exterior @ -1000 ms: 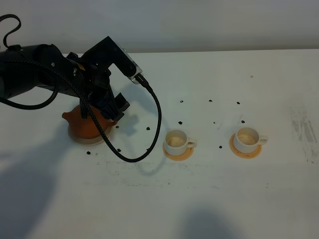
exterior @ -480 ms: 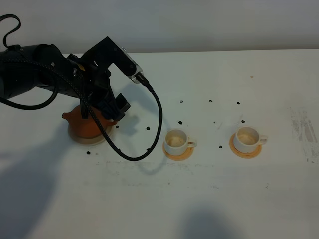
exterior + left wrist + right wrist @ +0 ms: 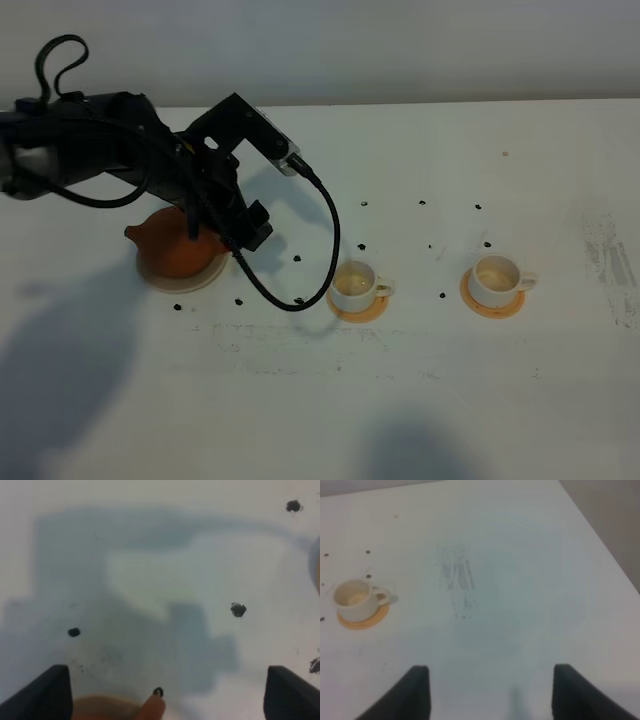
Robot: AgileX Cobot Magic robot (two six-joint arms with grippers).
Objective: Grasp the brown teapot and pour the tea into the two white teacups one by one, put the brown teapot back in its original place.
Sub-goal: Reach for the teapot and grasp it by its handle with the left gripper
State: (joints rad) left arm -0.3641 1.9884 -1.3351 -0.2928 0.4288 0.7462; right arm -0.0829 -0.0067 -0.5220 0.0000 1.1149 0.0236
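Squat reddish-brown clay teapot [image 3: 170, 248]: on pale beige round coaster [image 3: 165, 278], partly hidden by left arm.
Left pincer [image 3: 167, 692]: wide open, empty; blurred teapot sliver between its tips.
Right pincer [image 3: 487, 687]: open, empty, over white surface [image 3: 520, 605].

High overview, low wrist views; shared teacup [image 3: 497, 278] [image 3: 354, 597]

Wide-apart jaws frame speckled table [image 3: 150, 540] and blurred tip, perhaps brown teapot [image 3: 151, 710].
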